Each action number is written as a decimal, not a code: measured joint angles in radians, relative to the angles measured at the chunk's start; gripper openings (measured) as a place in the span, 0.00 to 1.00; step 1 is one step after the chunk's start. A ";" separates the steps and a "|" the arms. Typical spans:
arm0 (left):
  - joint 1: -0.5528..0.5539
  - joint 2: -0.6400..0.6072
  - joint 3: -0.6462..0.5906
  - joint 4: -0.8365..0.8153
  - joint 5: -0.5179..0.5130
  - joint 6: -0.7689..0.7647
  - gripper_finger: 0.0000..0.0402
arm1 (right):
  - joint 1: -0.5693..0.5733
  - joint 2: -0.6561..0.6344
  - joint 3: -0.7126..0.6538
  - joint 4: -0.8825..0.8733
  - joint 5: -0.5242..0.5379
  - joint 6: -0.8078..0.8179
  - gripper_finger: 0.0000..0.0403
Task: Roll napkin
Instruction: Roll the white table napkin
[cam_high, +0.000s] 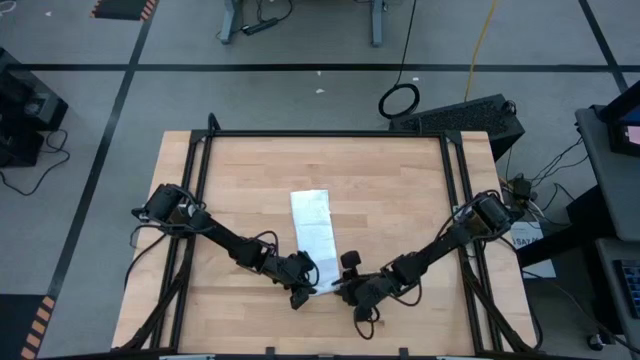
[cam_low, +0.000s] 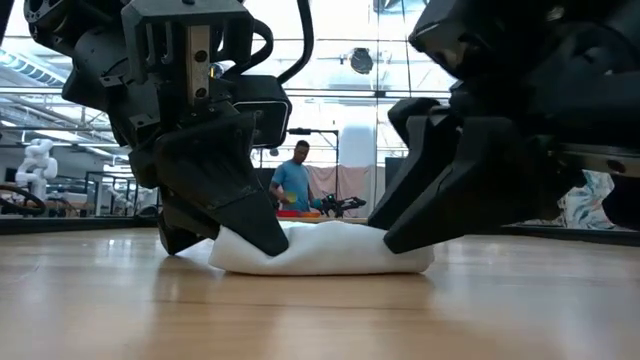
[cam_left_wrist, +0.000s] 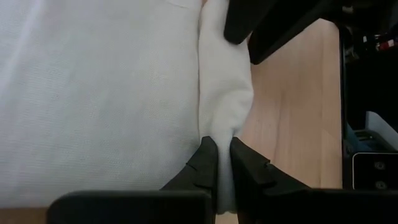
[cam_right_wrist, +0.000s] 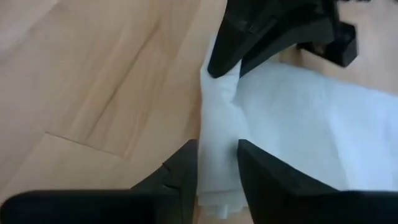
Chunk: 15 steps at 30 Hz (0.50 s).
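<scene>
The white napkin (cam_high: 312, 222) lies as a long strip on the wooden table (cam_high: 400, 190). Its near end is rolled into a low bundle (cam_low: 330, 250) that rests on the wood. My left gripper (cam_high: 305, 291) is at the left end of this roll and is shut on it (cam_left_wrist: 224, 144). My right gripper (cam_high: 347, 290) is at the roll's right end, one finger on each side of it (cam_right_wrist: 217, 152). In the low view the left gripper (cam_low: 240, 235) and the right gripper (cam_low: 415, 235) flank the bundle. My left gripper pinches the left end of the rolled fold (cam_left_wrist: 225, 127) between its two fingers. The fingers slant down from the table's left. The roll lies on the table. My right gripper has the roll's right end (cam_right_wrist: 217, 134) between its two fingers, which slant down from the table's right. The cloth fills the gap between them and rests on the wood.
Black metal rails (cam_high: 195, 170) run along the table's left, right and far edges. Bare wood lies on both sides of the strip and toward the far edge. A black case (cam_high: 470, 115) stands beyond the far right corner. A person (cam_low: 296, 185) stands in the room behind.
</scene>
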 joint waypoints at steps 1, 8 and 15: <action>0.000 0.000 0.000 0.000 -0.004 0.000 0.07 | -0.007 0.000 0.000 -0.005 -0.018 0.012 0.24; 0.000 0.001 -0.001 -0.003 -0.059 -0.003 0.13 | -0.036 -0.001 0.002 -0.055 -0.094 0.077 0.21; 0.000 0.002 -0.001 -0.005 -0.067 0.000 0.22 | -0.041 -0.001 0.002 -0.072 -0.076 0.107 0.37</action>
